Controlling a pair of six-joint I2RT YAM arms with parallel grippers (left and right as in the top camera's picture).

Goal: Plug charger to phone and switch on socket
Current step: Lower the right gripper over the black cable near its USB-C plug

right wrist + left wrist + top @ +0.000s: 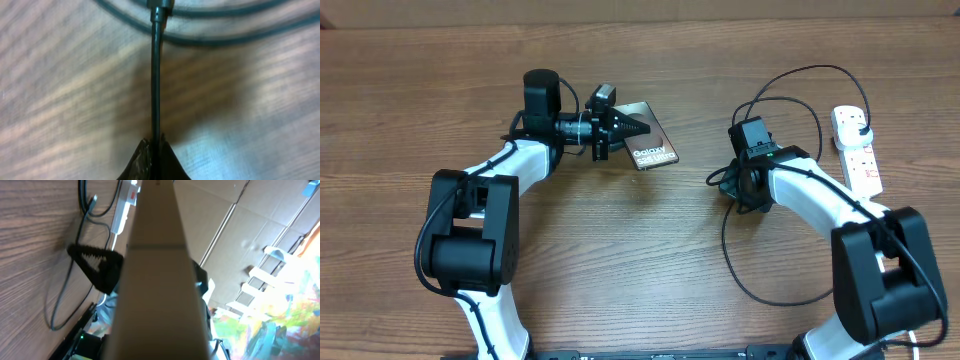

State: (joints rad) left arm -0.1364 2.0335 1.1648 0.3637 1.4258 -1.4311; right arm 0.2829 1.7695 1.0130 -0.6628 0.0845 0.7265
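The phone (653, 141), a dark slab with white Galaxy lettering, is tilted up off the table with my left gripper (644, 129) shut on its near edge. In the left wrist view the phone (155, 280) fills the middle, seen edge-on. My right gripper (722, 183) is low over the table and shut on the thin black charger cable (155, 75), which runs straight up from between the fingertips of my right gripper (155, 143). The rest of the charger loops (802, 74) toward the white socket (858, 152) at the far right, where a black plug (856, 122) sits.
More of the black cable lies in a wide loop (745, 275) in front of the right arm. The socket's red switches (132, 195) and the right gripper's dark fingers (97, 266) show in the left wrist view. The wooden table (620, 260) lies beneath.
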